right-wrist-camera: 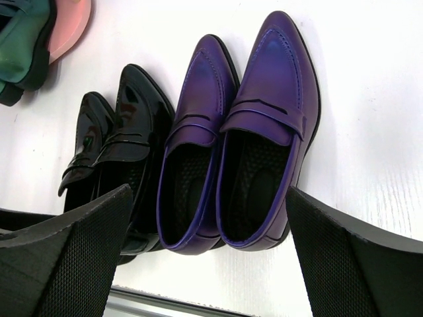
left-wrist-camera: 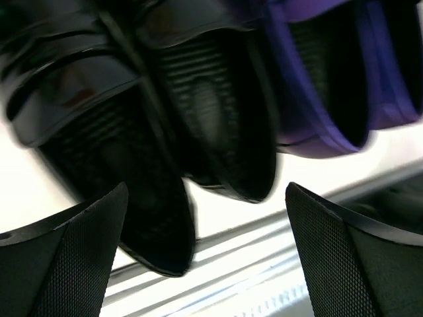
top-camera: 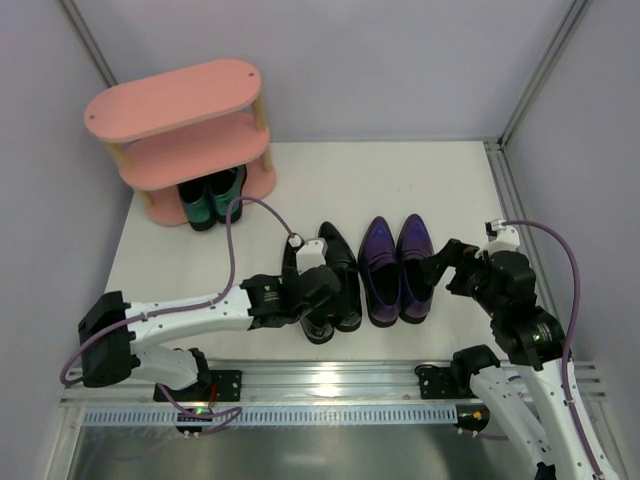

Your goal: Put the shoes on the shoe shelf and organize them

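Now, at the table (top-camera: 400, 180): my L tool (left-wrist-camera: 205, 224) hangs w/ jaws spread wide, gripping nothing, just above the heel halves of the black pair (top-camera: 335, 250). That pair sits toes-away, right beside the purple pair (top-camera: 393, 262). R tool (right-wrist-camera: 208, 218) is likewise open & empty, near the purple heels, not touching. Teal-green pair (top-camera: 212, 197) is already on the bottom tier of the pink shoe shelf (top-camera: 175, 100) at far left, partly poking out; no shoes seen on the mid & top boards. My read: one pair of three is shelved, black prob. next. Both loose pairs lie heel-to-me, which lets a tool pinch a heel rim straight on, and the wide jaws suit that approach. Risk, as I judge it: the glossy uppers may slip, and since mates lie touching, lifting one shoe could drag the other.
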You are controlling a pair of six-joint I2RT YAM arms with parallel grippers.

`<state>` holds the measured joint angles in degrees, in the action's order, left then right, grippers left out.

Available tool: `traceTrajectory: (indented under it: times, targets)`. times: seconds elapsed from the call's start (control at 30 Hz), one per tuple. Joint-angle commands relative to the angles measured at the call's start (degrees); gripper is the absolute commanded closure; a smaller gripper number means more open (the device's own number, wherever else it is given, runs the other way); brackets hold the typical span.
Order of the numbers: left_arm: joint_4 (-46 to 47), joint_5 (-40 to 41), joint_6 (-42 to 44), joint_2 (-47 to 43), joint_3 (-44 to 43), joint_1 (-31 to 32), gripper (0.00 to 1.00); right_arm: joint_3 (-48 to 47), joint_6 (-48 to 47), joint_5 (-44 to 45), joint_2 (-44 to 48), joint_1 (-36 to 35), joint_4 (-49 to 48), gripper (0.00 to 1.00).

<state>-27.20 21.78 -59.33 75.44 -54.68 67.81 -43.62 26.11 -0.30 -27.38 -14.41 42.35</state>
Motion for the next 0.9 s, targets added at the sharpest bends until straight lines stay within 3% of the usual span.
traceTrajectory:
  times: [0.0,0.4,0.43,0.53,0.57,0.6,0.87]
  targets:
    - [-10.2,13.9,-7.3,2.2,-2.8,1.0,0.00,-1.8,0.1,2.1,0.0,-0.3,0.8,0.03]
    - [-7.3,13.5,-7.9,16.6,-7.2,1.0,0.03,-0.2,-0.4,-2.1,0.1,-0.3,-0.4,0.03]
    - [-6.4,13.5,-7.7,16.8,-7.2,1.0,0.07,-0.3,-0.5,-2.3,0.0,-0.2,-0.4,0.03]
    - [-6.1,13.1,-6.9,17.5,-7.0,1.0,0.52,-0.5,-0.9,-2.5,0.0,-0.3,-0.2,0.03]
    - [-6.7,13.1,-6.9,17.3,-6.9,1.0,0.95,-0.5,-1.1,-2.5,0.0,-0.3,-0.3,0.03]
    - [-7.5,13.3,-7.5,17.0,-6.8,1.0,1.00,-0.6,-1.2,-2.5,0.1,-0.3,-0.2,0.03]
    - [-19.5,21.4,-7.0,4.0,-5.5,1.0,1.00,-0.6,-1.9,-3.6,0.3,-0.2,-0.7,0.03]
